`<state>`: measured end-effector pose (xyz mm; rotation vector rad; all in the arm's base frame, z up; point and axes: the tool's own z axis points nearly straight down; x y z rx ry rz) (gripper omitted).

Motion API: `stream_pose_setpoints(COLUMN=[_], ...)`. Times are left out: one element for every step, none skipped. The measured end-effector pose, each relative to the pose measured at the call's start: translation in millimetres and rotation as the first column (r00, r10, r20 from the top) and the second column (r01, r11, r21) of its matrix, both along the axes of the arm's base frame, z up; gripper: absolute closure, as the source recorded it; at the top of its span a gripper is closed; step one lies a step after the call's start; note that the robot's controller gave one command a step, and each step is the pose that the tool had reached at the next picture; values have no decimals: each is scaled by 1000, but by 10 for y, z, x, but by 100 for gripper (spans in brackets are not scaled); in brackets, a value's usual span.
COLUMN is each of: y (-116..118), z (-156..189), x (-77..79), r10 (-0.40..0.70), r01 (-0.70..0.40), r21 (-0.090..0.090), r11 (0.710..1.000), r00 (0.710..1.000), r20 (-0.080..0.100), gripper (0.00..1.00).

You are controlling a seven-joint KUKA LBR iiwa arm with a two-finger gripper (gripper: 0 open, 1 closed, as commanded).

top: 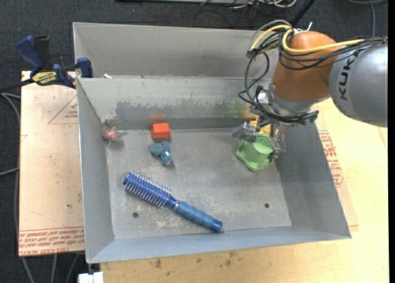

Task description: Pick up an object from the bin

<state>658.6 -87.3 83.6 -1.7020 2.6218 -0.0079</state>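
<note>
Camera view: blue hairbrush lies by the bin's front wall, orange block and blue lump back left; gripper hangs over green translucent piece near the right wall, grip state unclear.

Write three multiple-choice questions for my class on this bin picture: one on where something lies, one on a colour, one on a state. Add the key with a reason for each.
1. Where does the orange block lie?
A) at the foot of the back wall, left of the middle
B) in the front right corner
C) outside the bin

2. What colour is the translucent thing below the gripper?
A) purple
B) green
C) black

3. How is the blue hairbrush placed?
A) upright against a wall
B) lifted by the arm
C) flat on the floor

Key:
1 A: the orange block sits by the back wall, just behind a small blue lump.
2 B: the translucent thing is plainly green.
3 C: the blue hairbrush lies along the floor, handle pointing front right.
</note>
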Motion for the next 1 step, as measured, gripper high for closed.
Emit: stream_pose_setpoints(y=[-386], z=[1432], x=[-210], r10=[161], r01=[-161], r21=[-7], r11=[987], r00=[987], r20=[-5], gripper=[100])
